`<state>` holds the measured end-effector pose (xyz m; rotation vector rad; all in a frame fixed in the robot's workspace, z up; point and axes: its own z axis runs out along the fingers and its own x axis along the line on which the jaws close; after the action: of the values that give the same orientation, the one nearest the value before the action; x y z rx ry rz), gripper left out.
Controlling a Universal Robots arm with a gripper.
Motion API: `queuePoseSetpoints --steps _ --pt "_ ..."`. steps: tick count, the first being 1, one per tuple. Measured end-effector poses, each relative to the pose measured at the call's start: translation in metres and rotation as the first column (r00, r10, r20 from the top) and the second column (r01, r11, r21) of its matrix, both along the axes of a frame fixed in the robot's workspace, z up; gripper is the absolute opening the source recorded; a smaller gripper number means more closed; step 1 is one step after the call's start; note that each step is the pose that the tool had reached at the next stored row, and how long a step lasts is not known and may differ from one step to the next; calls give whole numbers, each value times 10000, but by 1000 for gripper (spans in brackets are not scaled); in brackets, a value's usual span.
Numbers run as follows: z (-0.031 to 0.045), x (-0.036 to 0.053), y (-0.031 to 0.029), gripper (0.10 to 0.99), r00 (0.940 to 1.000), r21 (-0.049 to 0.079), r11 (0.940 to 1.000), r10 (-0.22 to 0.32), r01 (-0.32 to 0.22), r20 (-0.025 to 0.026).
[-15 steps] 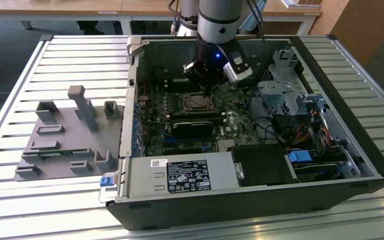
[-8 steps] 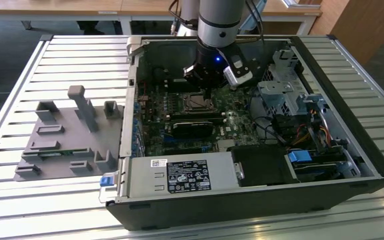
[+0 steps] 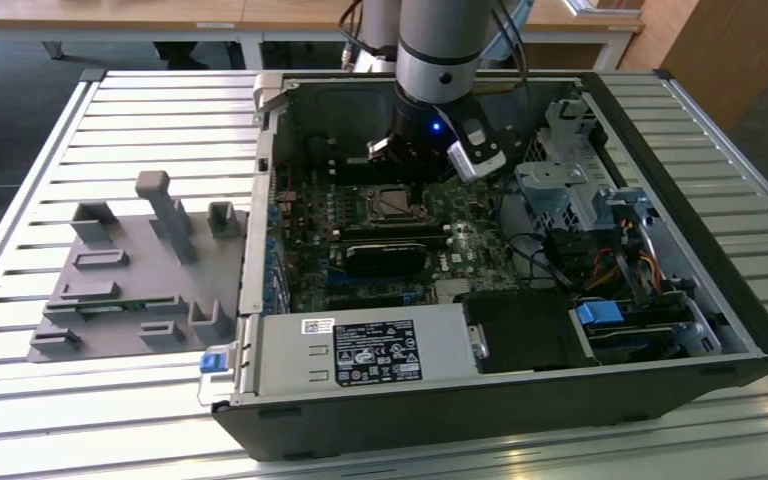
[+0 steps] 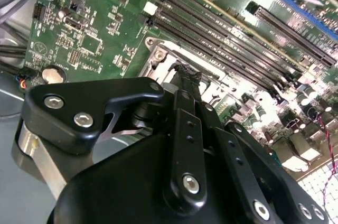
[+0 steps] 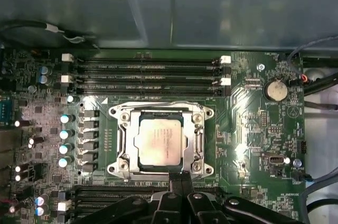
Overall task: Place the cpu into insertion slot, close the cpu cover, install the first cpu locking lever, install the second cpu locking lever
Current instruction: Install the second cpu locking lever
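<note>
The gripper [image 5: 178, 177] is seen with its jaws drawn together, nothing held, its tip poised at the edge of the insertion slot [image 5: 120, 145]. The cpu [image 5: 160, 140] is seated there, framed by the lowered cpu cover [image 5: 199, 140], on the green motherboard [image 5: 259, 129]

One cpu [image 5: 160, 141] sits in one slot [image 5: 122, 113], framed by one cover [image 5: 198, 139]. On each side of the slot run four long memory slots [image 5: 148, 76]. One coin battery [image 5: 277, 90] lies near them. One gray fixture [image 3: 131, 270] rests beside the case [image 3: 491, 400].
</note>
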<state>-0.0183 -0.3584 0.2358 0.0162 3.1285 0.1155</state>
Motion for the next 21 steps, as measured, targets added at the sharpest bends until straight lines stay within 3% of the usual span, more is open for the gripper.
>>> queuePoseSetpoints --steps 5,11,21 --pt "-8 -13 -77 106 10000 -1 10000 -28 28 0" --pt "-10 -48 -99 106 10000 -1 10000 -28 28 0" --pt "-33 -277 -131 106 10000 1 10000 -32 32 1"
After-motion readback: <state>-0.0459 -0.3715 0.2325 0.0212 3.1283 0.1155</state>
